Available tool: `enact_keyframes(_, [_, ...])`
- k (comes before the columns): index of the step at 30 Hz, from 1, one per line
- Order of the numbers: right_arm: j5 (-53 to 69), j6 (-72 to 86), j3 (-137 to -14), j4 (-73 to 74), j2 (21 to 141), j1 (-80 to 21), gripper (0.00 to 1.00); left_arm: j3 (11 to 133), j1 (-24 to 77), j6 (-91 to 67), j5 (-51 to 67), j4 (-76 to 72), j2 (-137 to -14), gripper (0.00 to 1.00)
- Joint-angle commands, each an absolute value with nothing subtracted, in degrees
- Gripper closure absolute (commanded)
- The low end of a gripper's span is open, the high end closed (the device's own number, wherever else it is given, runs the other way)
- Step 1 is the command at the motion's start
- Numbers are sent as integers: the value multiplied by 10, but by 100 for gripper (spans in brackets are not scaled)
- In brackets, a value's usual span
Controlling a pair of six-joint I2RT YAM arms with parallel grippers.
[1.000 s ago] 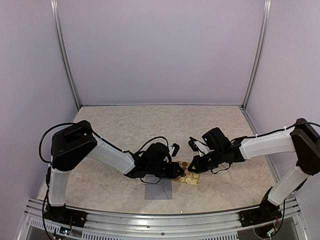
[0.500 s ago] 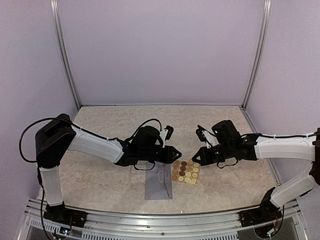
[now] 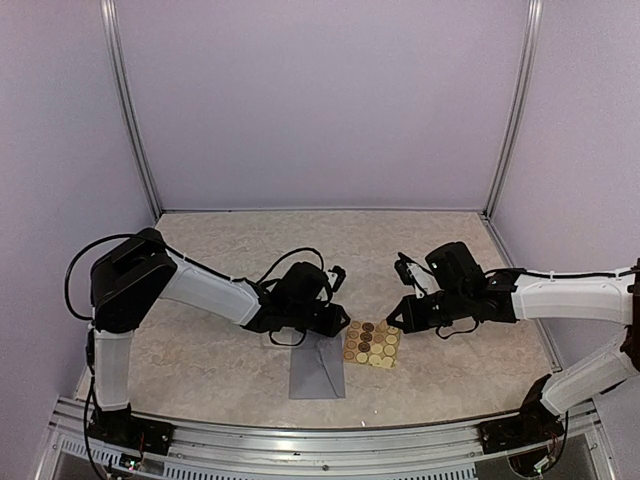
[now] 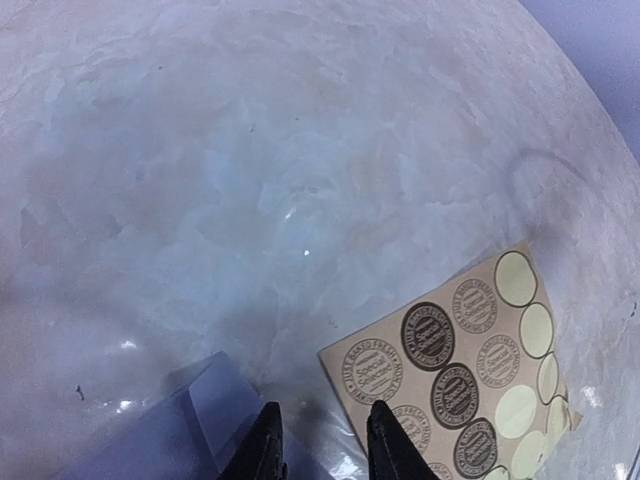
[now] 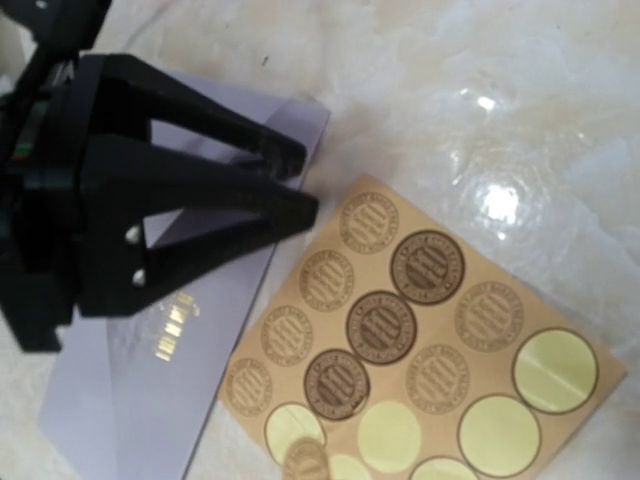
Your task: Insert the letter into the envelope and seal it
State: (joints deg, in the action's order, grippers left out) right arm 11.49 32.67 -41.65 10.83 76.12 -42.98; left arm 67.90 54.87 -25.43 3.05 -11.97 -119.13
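Note:
The grey-lavender envelope [image 3: 317,368] lies flat near the front edge, with a gold ornament showing in the right wrist view [image 5: 140,400]. No separate letter sheet is in view. My left gripper [image 3: 346,322] is open and empty, its tips [image 4: 325,440] just above the table between the envelope's top corner [image 4: 170,430] and the sticker sheet [image 4: 470,370]. My right gripper [image 3: 394,319] hovers over the right side of the sticker sheet [image 3: 371,343]. A blurred round sticker [image 5: 306,462] hangs at its jaws, lifted off the sheet [image 5: 420,320]; its own fingers are out of frame.
The tan sticker sheet carries several round printed stickers and several bare slots. The left gripper [image 5: 310,180] fills the upper left of the right wrist view. A marbled tabletop [image 3: 250,250] is walled in by lavender panels and metal posts.
Both grippers have come off the sticker sheet. The right one rose with a sticker. The left one rose, then settled lower beside the envelope's top corner.

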Motion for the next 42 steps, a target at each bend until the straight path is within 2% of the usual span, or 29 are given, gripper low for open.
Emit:
enact_keyframes(1, [114,331,-414,111,753,-426,100,642,537,-238,-22,-103,-1174,73])
enact_keyframes(8, [119,328,-420,110,760,-426,100,576,526,-251,-52,-87,-1139,74])
enact_keyframes(14, [122,328,-421,106,760,-426,100,479,530,-319,-96,-50,-1059,74])
enact_keyframes(21, [132,324,-429,101,773,-425,100,379,587,-394,-74,-29,-959,74])
enact_keyframes(27, [153,324,-435,91,779,-427,100,381,640,-426,-95,27,-899,74])
enact_keyframes(36, [181,339,-449,54,802,-447,100,449,628,-399,-145,24,-877,79])
enact_keyframes(42, [181,342,-466,47,820,-459,100,438,612,-408,-166,-22,-878,80])
